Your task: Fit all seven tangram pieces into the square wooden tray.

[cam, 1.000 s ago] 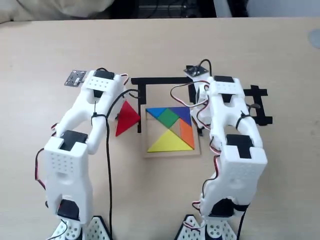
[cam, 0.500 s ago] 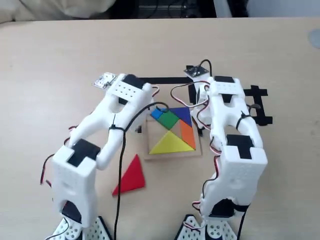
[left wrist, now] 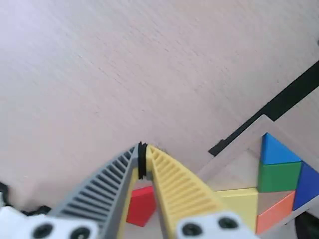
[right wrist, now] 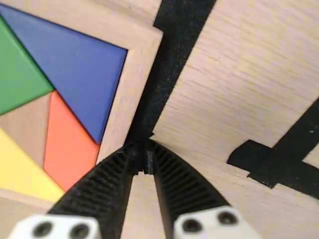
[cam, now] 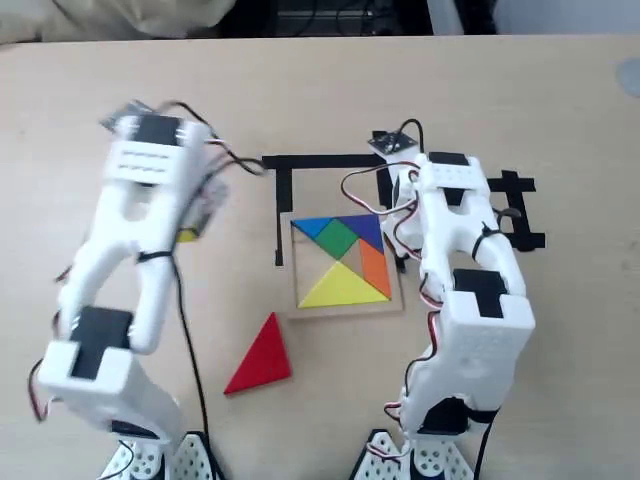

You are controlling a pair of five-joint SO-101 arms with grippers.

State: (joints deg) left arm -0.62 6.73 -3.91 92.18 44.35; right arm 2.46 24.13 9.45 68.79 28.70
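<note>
The square wooden tray lies between the arms and holds a blue triangle, a green square, a dark blue triangle, an orange piece and a yellow triangle. Its left part is bare wood. A red triangle lies flat on the table in front of the tray. My left gripper hangs shut and empty to the tray's left; its fingers meet above bare tabletop. My right gripper is shut, empty, low beside the tray's rim.
Black tape lines frame the tray's far and left sides, with more tape at the right. A small circuit board sits on my right gripper. Open tabletop stretches to the far left and far right.
The red triangle went from the tray's left side to the table in front of it. My left arm then swung from over the tray out to the left. The right arm kept still.
</note>
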